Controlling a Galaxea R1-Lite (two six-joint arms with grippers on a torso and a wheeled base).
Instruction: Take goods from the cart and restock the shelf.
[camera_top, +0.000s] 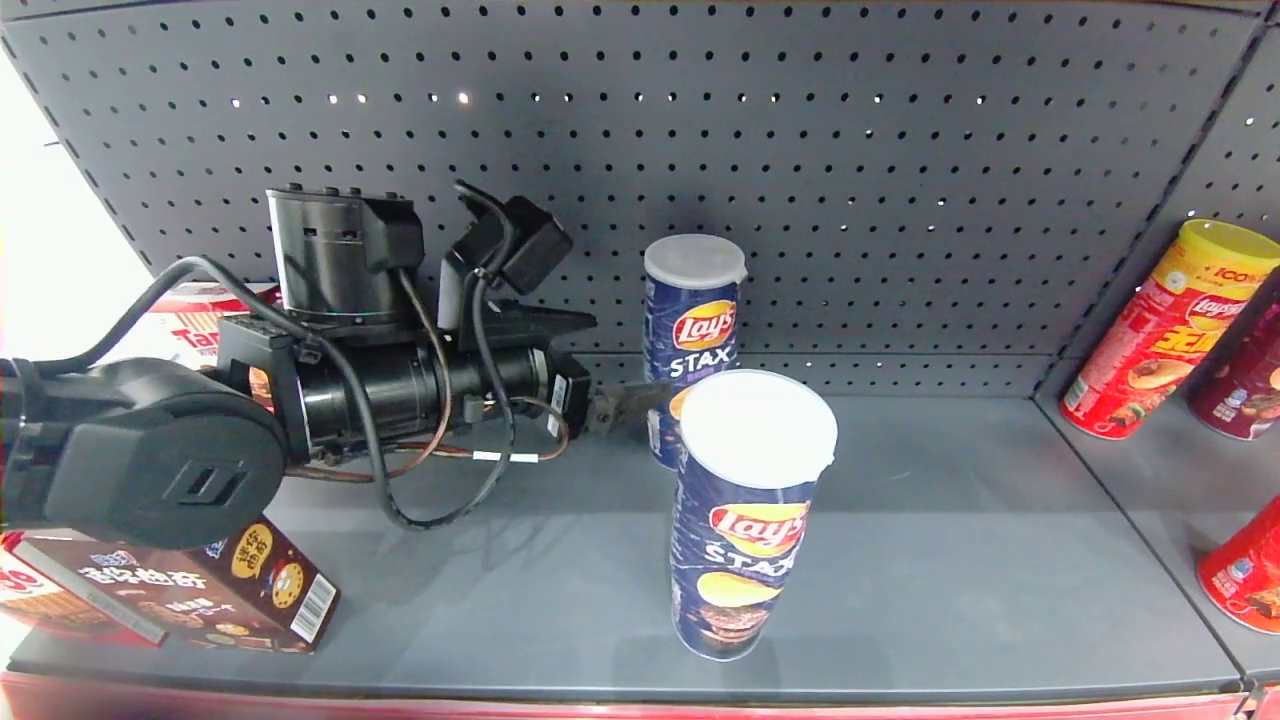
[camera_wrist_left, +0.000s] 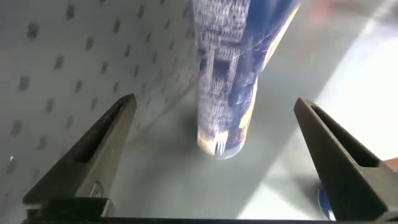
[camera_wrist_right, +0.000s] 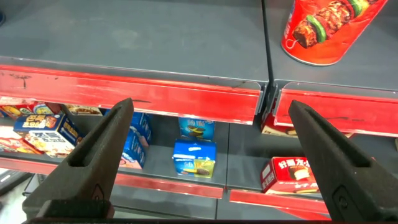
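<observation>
View from the aisle onto a grey shelf (camera_top: 950, 560) with a perforated back panel (camera_top: 800, 150).

(a) Two blue crisp canisters with white lids stand upright near the middle of the shelf. The rear canister (camera_top: 692, 330) is close to the back panel, and the front canister (camera_top: 748, 530) is near the shelf's edge. The rear one lies at about 11 o'clock from the front one.

(b) The left arm (camera_top: 400, 390) lies level over the shelf from 9 o'clock. The left gripper (camera_wrist_left: 214, 102) points at the base of the rear canister. Its jaws are spread wide and hold nothing. The canister lies in line between the fingers, and neither finger touches it.

(c) The right gripper (camera_wrist_right: 209, 104) hangs in front of the red-edged shelf fronts (camera_wrist_right: 155, 93), above lower shelves of boxed biscuits (camera_wrist_right: 194, 158). Its jaws are also spread wide and hold nothing.

(d) Other stock: a brown chocolate-biscuit box (camera_top: 235, 590) lies at 8 o'clock on the shelf. On the adjoining bay at 3 o'clock a red canister with a yellow lid (camera_top: 1170, 330) stands upright, with further red canisters just beside it.
</observation>
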